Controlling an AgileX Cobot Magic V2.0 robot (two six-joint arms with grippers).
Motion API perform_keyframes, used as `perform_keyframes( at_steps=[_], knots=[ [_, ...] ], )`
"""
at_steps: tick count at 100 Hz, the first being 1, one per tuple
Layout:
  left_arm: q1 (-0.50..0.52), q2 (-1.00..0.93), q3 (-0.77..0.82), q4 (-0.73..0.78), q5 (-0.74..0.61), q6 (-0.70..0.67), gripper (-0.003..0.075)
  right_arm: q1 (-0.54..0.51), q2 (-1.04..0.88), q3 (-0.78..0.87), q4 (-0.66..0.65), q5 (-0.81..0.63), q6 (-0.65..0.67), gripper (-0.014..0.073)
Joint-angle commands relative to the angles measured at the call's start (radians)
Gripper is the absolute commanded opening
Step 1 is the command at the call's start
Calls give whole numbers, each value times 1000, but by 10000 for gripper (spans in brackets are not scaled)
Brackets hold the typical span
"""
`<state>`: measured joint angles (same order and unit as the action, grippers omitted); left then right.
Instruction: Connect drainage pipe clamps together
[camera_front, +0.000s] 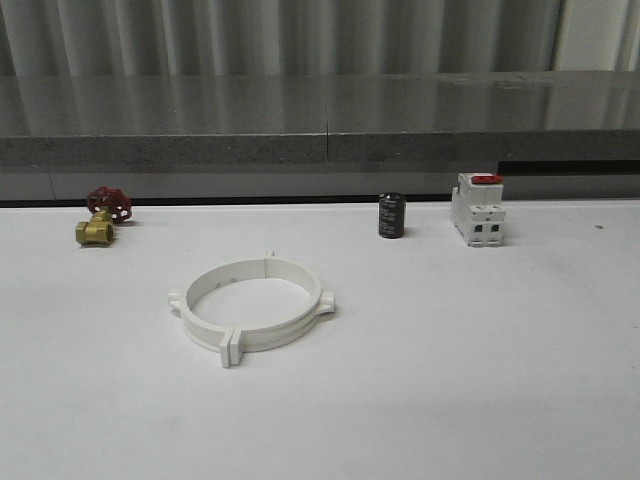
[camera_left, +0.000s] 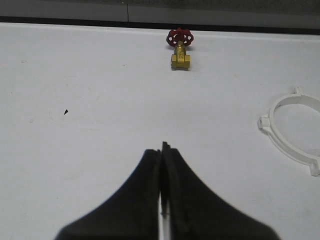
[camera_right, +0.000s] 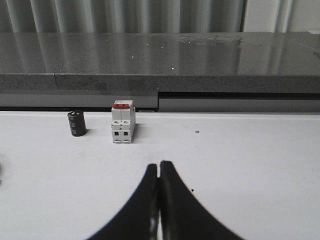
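I see the 2 drainage pipe clamps (camera_front: 250, 310) forming a ring; left hand (camera_left: 162, 150) and right hand (camera_right: 159, 167) clenched, empty. I'd check tabs seated.

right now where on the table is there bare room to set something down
Free: the white table's near strip in front of the white plastic clamp ring, and its right side. Crowded: the far edge, holding the brass valve with red handwheel, black cylinder and white red-topped switch.

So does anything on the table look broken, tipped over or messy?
Nothing stands out. The drainage pipe clamps lie flat as one closed ring, the brass valve lies on its side near the back, and the black capacitor and circuit breaker stand upright.
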<state>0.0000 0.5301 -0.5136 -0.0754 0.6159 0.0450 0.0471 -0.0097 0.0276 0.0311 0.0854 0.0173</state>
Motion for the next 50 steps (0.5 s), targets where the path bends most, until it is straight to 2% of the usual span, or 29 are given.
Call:
perform_keyframes(
  at_steps=[1, 50],
  knots=[
    [1, 2, -26, -9, -69, -2, -21, 1, -18, -17, -11, -91, -9, -67],
    [1, 2, -21, 14, -62, -2, -21, 1, -18, -17, -11, -91, -9, -67]
  ],
)
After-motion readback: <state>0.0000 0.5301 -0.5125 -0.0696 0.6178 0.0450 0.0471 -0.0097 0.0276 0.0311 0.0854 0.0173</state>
